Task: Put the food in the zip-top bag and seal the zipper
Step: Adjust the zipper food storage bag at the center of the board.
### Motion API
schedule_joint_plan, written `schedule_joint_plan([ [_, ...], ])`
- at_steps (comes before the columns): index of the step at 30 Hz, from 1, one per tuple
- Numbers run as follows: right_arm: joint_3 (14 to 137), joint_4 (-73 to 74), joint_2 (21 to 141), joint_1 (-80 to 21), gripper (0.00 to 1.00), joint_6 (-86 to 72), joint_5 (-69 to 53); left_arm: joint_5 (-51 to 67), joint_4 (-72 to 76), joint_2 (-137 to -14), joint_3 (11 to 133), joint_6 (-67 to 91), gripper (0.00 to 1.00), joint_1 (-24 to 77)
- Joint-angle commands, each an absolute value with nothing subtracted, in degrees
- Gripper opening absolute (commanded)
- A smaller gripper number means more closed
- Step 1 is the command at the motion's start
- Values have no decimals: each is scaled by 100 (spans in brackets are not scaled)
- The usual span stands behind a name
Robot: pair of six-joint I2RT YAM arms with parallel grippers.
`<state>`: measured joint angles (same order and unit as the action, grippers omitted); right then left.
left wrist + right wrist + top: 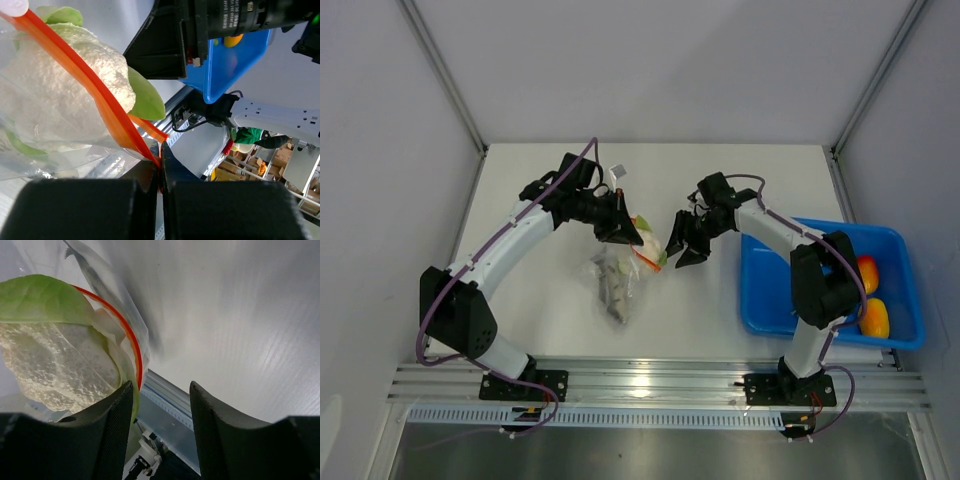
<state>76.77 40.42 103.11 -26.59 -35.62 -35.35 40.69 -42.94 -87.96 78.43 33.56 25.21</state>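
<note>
The clear zip-top bag (618, 285) hangs over the table's middle with several small foods in its bottom. My left gripper (623, 228) (161, 150) is shut on the orange-red zipper (100, 95) at one end of the mouth. A white lumpy food piece with green leaves (65, 85) (50, 355) sits in the mouth, against the zipper (132, 340). My right gripper (682, 245) (161, 390) stands open just right of the bag's mouth, with nothing between its fingers. Its left finger (112, 435) is close beside the leaf and the strip.
A blue tray (760, 325) stands at the right of the table, holding two yellow-orange fruits (873, 318). Its corner (235, 65) also shows in the left wrist view. White walls close in the table at the back and sides.
</note>
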Motion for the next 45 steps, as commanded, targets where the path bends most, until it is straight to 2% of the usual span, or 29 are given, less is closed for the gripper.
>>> schedule_joint_plan([
  [1, 7638, 3858, 10511, -2663, 51, -3612, -3902, 4298, -4166, -8569, 8024, 3419, 1, 2487],
  [14, 7550, 3499, 10425, -2558, 50, -3762, -4060, 4324, -4236, -8631, 8130, 3393, 1, 2487],
  [25, 8015, 3059, 9958, -2900, 49, -3121, -4535, 4360, -4324, -8789, 8200, 3226, 0, 2496],
  [33, 8727, 4253, 10397, -3507, 48, -2575, -4097, 4430, -4351, -8763, 8797, 3374, 1, 2575],
  [40, 8622, 4649, 10020, -3261, 48, -2628, -3613, 4289, -4473, -8666, 8833, 3278, 1, 2575],
  [45, 8640, 4878, 9581, -2998, 53, -2593, -3542, 4316, -4412, -8613, 8710, 3305, 1, 2575],
])
